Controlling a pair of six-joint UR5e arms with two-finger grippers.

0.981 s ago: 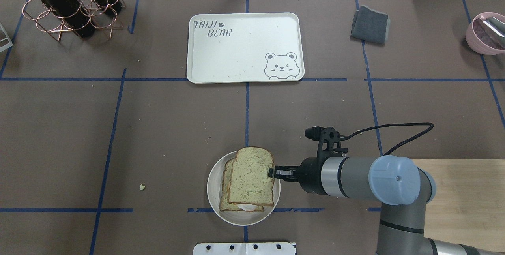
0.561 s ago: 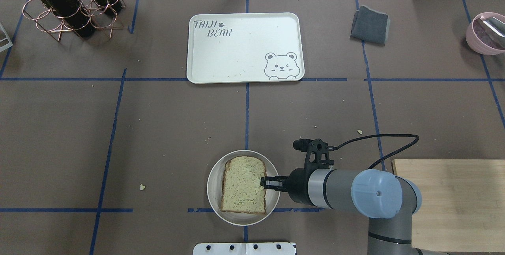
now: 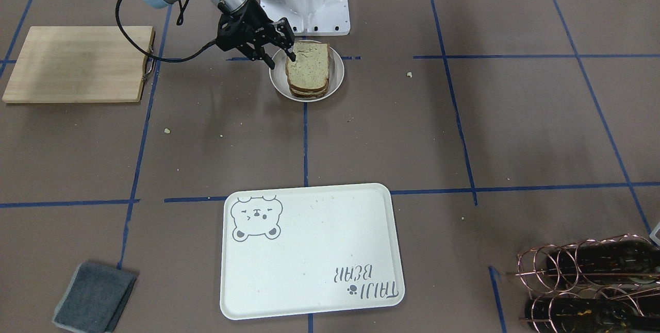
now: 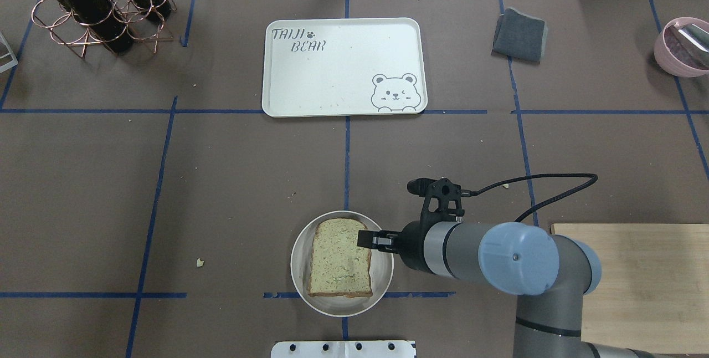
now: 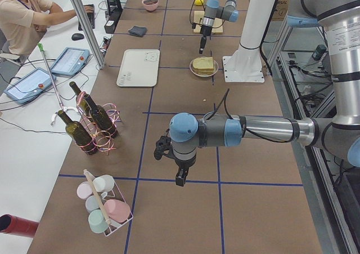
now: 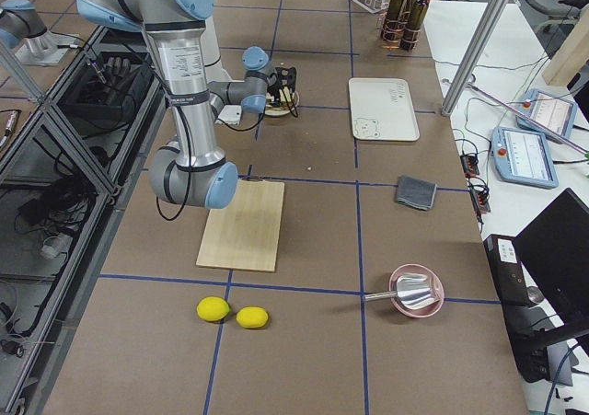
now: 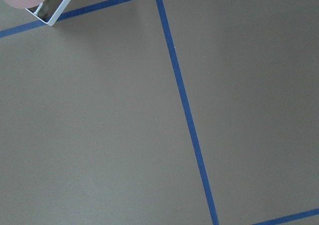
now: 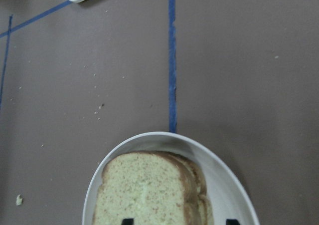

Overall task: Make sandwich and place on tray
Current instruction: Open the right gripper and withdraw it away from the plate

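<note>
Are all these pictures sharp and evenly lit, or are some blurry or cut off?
Overhead view: crisp and evenly lit, lettering on the tray readable. Right wrist view: softer, slightly grainy, the sandwich cropped by the bottom edge. Left wrist view: flat light, mostly table and blue tape, with a pink and white edge in the top-left corner.

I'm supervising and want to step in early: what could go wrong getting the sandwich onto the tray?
1. The sandwich has slightly offset slices in the dish, so a lift by the open right gripper may spill the layers.
2. The gripper hangs close to the dish rim and might snag it.
3. The tray lies far across the table: a long carry.
</note>
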